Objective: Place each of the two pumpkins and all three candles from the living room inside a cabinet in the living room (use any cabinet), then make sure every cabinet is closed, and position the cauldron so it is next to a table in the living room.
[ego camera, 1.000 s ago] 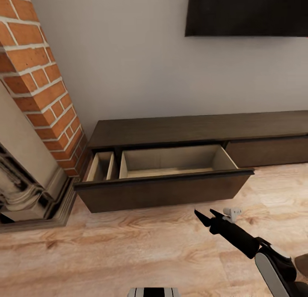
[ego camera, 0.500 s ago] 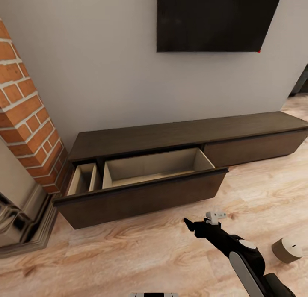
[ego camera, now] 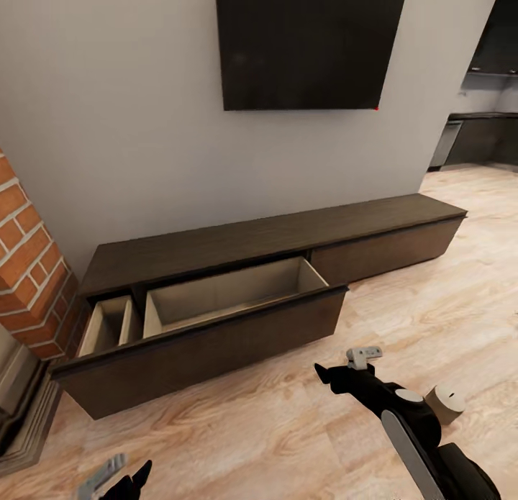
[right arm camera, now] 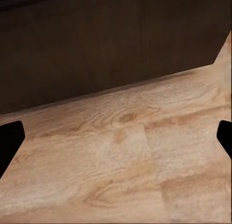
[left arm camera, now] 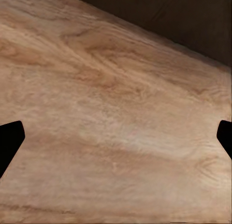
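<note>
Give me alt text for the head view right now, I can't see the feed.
A long dark-brown cabinet stands against a grey wall with its left drawer pulled open, pale inside and empty. On the wood floor before it, the right gripper hovers open; a beige candle stands beside that arm.

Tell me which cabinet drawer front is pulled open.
The long left drawer of the cabinet, by the brick column: its front stands out from the unit, baring pale interiors. The right-hand front sits flush, closed.
</note>
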